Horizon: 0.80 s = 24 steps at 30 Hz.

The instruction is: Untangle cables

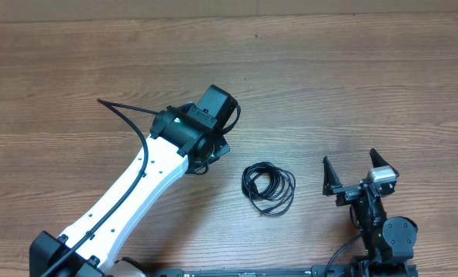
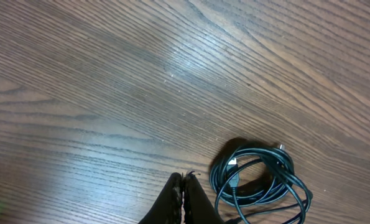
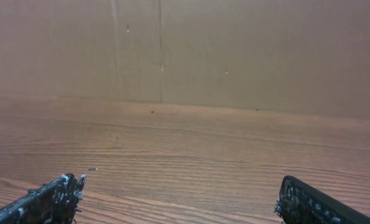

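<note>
The cables (image 1: 245, 178) lie as one small black coiled bundle on the wooden table, between the two arms. My left gripper (image 1: 205, 160) is just left of the bundle and apart from it. In the left wrist view its tips (image 2: 183, 182) are pressed together, shut on nothing, with the cables (image 2: 217, 179) close to their right and a metallic plug showing inside the coil. My right gripper (image 1: 349, 156) stands open to the right of the bundle, pointing away from it. Its fingers (image 3: 54, 199) are spread wide over bare wood with nothing between them, and no cables show in that view.
The left arm's own thick black wire (image 1: 125, 115) arches out over the table to the arm's left. A plain brown wall (image 3: 185, 50) rises at the table's far edge. The right arm's base (image 1: 390, 238) sits at the front right.
</note>
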Tool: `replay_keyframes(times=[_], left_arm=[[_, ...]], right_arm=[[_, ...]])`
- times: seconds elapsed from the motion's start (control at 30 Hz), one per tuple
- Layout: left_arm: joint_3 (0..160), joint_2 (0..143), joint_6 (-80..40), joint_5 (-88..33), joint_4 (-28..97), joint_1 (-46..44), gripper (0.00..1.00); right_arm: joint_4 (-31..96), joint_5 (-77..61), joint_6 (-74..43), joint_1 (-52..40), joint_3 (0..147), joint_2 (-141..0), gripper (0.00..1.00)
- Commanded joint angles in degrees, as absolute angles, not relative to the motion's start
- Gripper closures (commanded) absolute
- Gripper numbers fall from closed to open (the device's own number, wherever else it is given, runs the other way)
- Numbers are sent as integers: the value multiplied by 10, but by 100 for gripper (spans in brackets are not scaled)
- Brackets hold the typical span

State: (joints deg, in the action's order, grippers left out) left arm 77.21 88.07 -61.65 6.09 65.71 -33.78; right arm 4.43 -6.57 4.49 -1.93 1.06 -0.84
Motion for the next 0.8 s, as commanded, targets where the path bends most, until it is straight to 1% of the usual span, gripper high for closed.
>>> replay_keyframes(times=[0.0,0.27,0.5,0.77], left_arm=[[778,879,-631,72,662,-342,96],[769,887,-640,57,660,-344,96],[763,928,-645,8,643,-344,96],[763,970,-643,-13,623,-345,96]], right_arm=[[42,-60,46,-22,4,-2,0],[42,-60,46,-22,4,-2,0],[42,-60,46,-22,4,-2,0],[42,-60,46,-22,4,-2,0]])
